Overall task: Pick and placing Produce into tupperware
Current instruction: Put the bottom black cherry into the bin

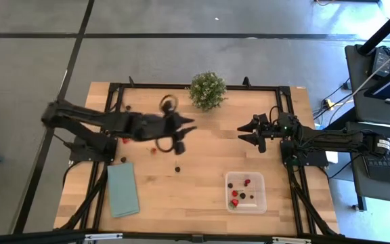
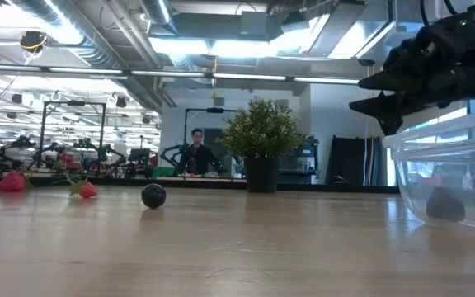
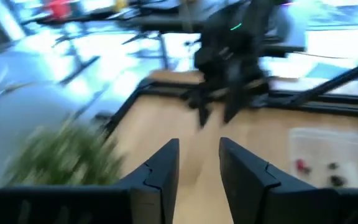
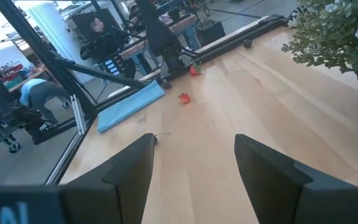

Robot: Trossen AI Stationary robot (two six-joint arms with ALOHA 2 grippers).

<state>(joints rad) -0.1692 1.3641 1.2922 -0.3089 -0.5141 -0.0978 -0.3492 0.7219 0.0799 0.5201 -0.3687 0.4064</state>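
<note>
The clear tupperware [image 1: 244, 192] stands near the table's near right corner and holds several red and dark berries; it also shows in the low view [image 2: 452, 169] and the left wrist view [image 3: 331, 155]. Loose produce lies on the bare wood left of centre: a red berry [image 1: 125, 141], another red one [image 1: 153, 150], a dark one [image 1: 177, 168] and a dark one [image 1: 122, 160]. My left gripper [image 1: 185, 134] is closing over mid-table, right of those berries, with nothing between its fingers [image 3: 199, 168]. My right gripper [image 1: 248, 133] is open above the table's right half [image 4: 191, 162].
A bushy potted plant [image 1: 207, 90] stands at the far edge, between the two grippers. A flat teal cloth [image 1: 122, 189] lies near the near left corner. One more dark berry [image 1: 127, 106] sits near the far left. People and equipment show in the room beyond the table.
</note>
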